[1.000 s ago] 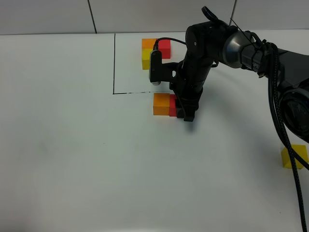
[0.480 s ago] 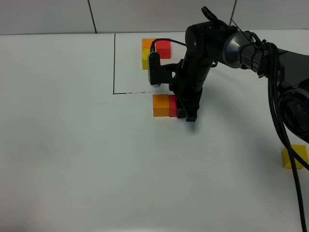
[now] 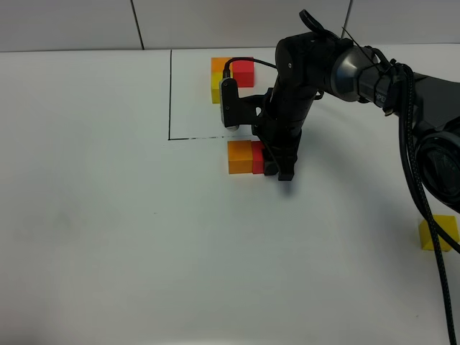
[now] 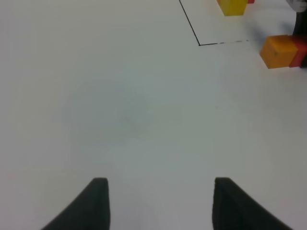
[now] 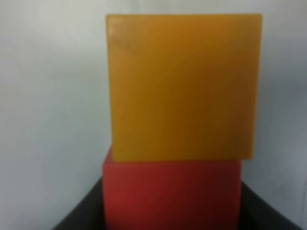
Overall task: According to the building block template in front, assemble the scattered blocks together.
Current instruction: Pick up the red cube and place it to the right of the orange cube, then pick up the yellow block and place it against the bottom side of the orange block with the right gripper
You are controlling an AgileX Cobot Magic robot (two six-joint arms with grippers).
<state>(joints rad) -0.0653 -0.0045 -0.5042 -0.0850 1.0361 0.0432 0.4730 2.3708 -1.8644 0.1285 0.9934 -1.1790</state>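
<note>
While lowered to the white table (image 3: 108, 215), had the right gripper (image 3: 273, 168) clamped on the red cube (image 3: 257, 158). Set its dark fingers (image 5: 79, 213) narrow, pressed to two opposite sides of that cube, touching nothing else. Showed the left gripper (image 4: 160, 206) spread wide over the table, with nothing between its tips.

Looked matte and plain-faced, the red cube, equal in size to the orange cube (image 3: 240, 156). Sat flush against it, face to face, both flat on the table. Made a short row of two, orange to the left in the high view and red to the right.

Lay squarely between the right fingers, the red one, with the orange just beyond the fingertips on the side away from the wrist. Stood just outside the near edge of the black lines (image 3: 170, 93), close to the corner they form. Held the template (image 3: 230, 75) inside those lines at the far end of the table: orange at the corner, red to its right, yellow on its near side. Rested well apart from all this, the loose yellow cube (image 3: 440, 231), near the table's right edge.
</note>
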